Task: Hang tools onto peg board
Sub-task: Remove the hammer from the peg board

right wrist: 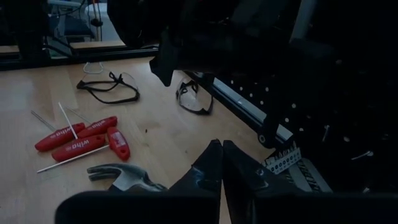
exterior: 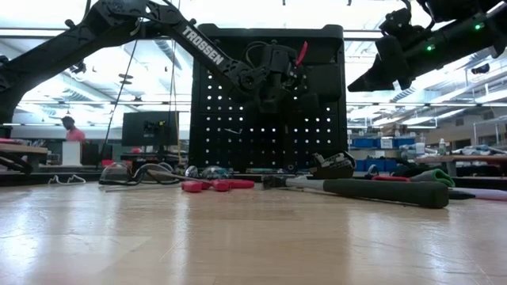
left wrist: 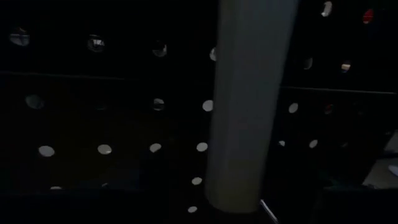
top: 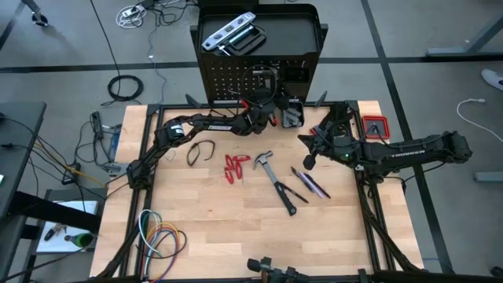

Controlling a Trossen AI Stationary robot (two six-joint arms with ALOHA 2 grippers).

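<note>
The black peg board point(exterior: 238, 119) stands upright at the table's far edge. Its top tray point(top: 302, 31) holds a silver level point(top: 228, 33) and a black clamp point(top: 247, 41). My left gripper point(top: 269, 106) is level, right up against the board's face point(left wrist: 112, 124). In the left wrist view a pale upright bar point(left wrist: 249, 106) stands in front of the holes; what it is I cannot tell. My right gripper point(right wrist: 222, 163) hangs shut above the table's right part, empty. A hammer point(top: 273, 174), red-handled tools point(top: 234, 167) and dark thin tools point(top: 310, 184) lie flat on the wood.
Safety glasses point(top: 200, 152) lie left of the red-handled tools. Coiled coloured cables point(top: 161, 236) sit at the near left corner, and a red-framed box point(top: 375, 127) at the far right. A small dark box point(top: 291, 115) stands at the board's foot. Bare wood spans the near half.
</note>
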